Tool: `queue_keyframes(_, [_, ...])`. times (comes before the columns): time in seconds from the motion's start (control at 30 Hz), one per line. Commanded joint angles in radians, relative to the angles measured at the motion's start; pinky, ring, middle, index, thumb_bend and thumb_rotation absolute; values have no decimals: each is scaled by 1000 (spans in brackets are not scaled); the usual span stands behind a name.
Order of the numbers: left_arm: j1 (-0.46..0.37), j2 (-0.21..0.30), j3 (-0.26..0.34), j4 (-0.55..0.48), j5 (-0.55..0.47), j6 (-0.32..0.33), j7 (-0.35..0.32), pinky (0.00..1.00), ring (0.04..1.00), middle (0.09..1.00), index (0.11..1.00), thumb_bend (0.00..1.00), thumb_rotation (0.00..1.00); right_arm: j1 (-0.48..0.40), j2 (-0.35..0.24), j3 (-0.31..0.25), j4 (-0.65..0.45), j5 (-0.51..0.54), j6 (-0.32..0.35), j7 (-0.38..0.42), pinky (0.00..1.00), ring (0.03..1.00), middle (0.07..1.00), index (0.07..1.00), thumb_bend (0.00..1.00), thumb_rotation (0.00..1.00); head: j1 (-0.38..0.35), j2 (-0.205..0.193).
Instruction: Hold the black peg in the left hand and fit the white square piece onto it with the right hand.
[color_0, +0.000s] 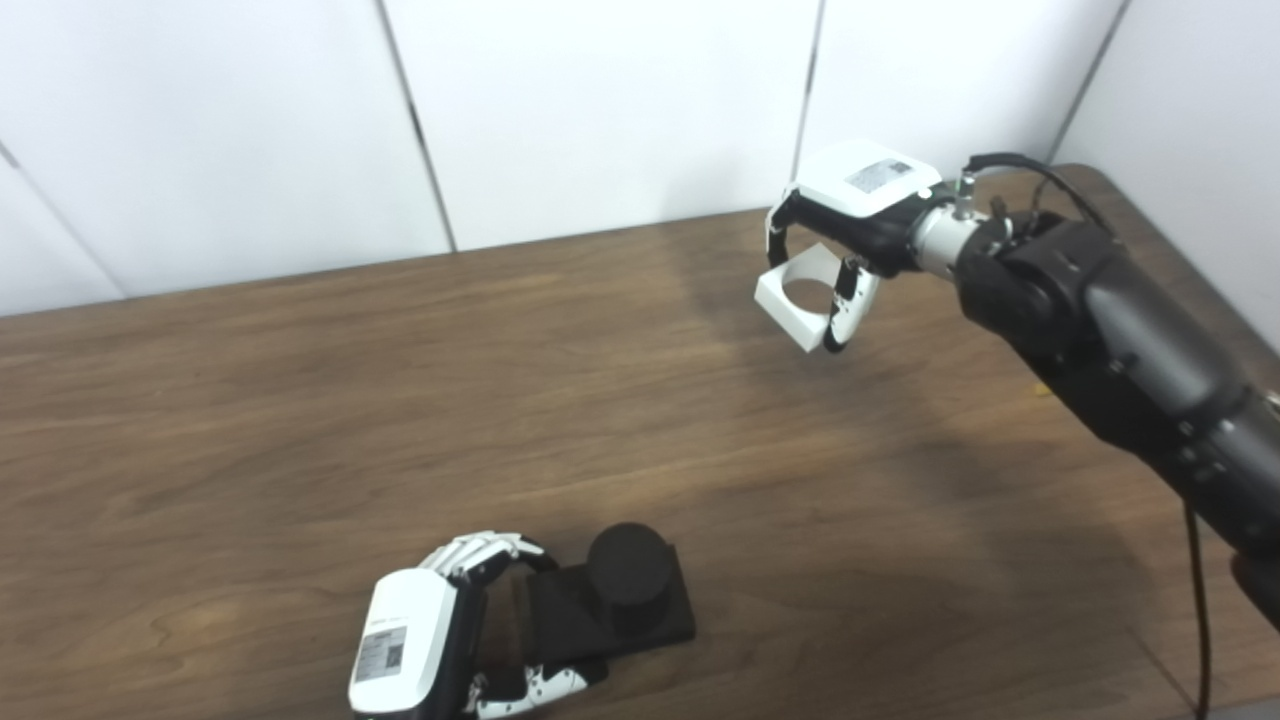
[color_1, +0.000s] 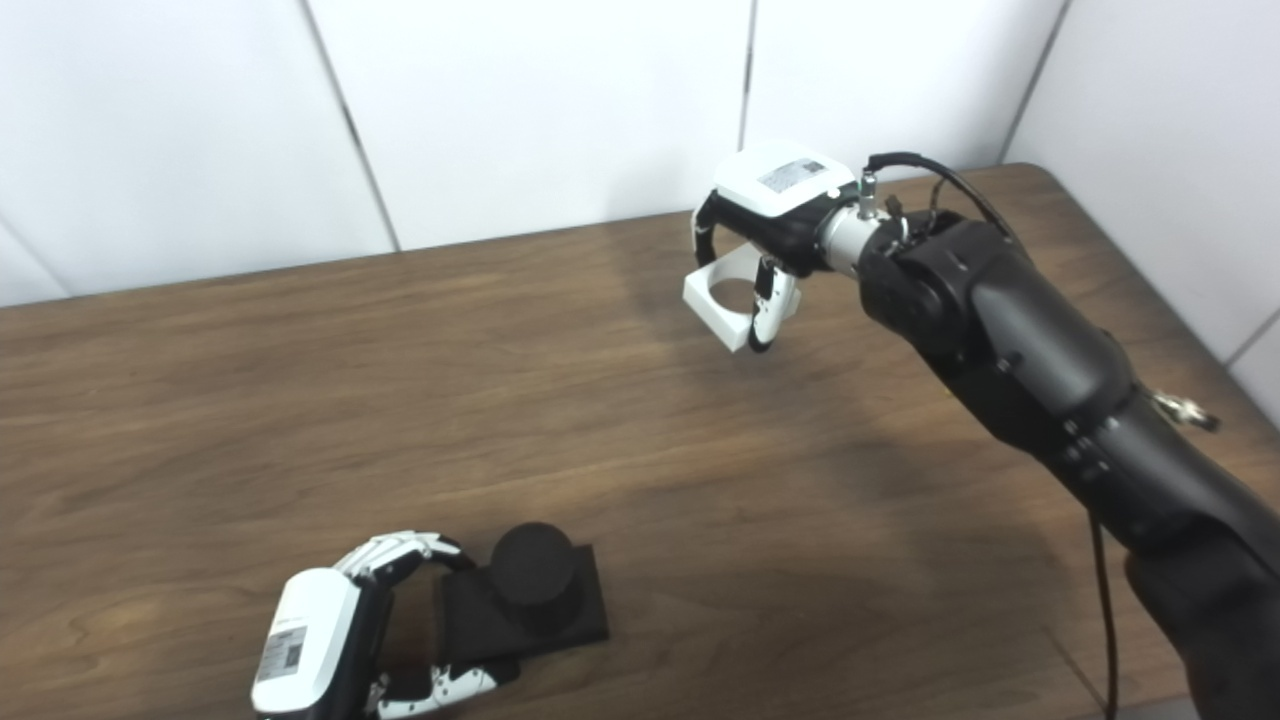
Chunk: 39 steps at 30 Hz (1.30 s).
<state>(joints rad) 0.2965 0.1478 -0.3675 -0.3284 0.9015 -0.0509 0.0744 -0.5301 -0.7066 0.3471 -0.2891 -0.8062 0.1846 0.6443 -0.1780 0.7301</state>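
- The black peg (color_0: 625, 580), on its square base, is gripped at the base by the left hand (color_0: 430, 630), bottom centre of the frame.
- The white square piece (color_0: 800, 297) is grasped by the right hand (color_0: 850, 215), upper right, above the table (color_0: 300, 400).

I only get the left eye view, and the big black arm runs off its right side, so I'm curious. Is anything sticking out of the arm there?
Observer: Yes. In the right eye view a small metal fitting juts from the right arm, well behind the right hand.
Operator: Is there table past the arm?
Observer: Yes, the table shows beside the arm right down to that fitting.
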Motion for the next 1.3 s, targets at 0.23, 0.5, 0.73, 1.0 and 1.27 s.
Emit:
queue_keyframes(0.23, [3, -25, -38, -20, 26, 50, -52, 707, 752, 700, 484, 520, 46, -17, 65, -20, -359, -11, 44, 215, 932, 861, 768, 484, 524, 134, 27, 35])
queue_keyframes(0.5, [-9, -29, -52, -31, 50, 87, -71, 714, 752, 699, 483, 521, 48, 12, 178, 3, -510, -29, 44, 368, 962, 868, 764, 483, 525, 135, 45, 65])
queue_keyframes(0.73, [-21, -28, -59, -36, 62, 117, -105, 700, 759, 703, 483, 521, 49, 17, 261, 14, -572, -53, 49, 491, 974, 880, 772, 484, 524, 133, 57, 93])
queue_keyframes(1.0, [-31, -26, -71, -47, 104, 165, -153, 828, 803, 741, 484, 522, 50, 29, 324, 13, -606, -53, 44, 548, 985, 892, 774, 483, 524, 133, 63, 115])
queue_keyframes(1.27, [-40, -29, -82, -52, 130, 199, -185, 870, 833, 760, 484, 522, 49, 31, 347, 23, -631, -39, 42, 567, 1000, 901, 789, 483, 524, 133, 71, 129])
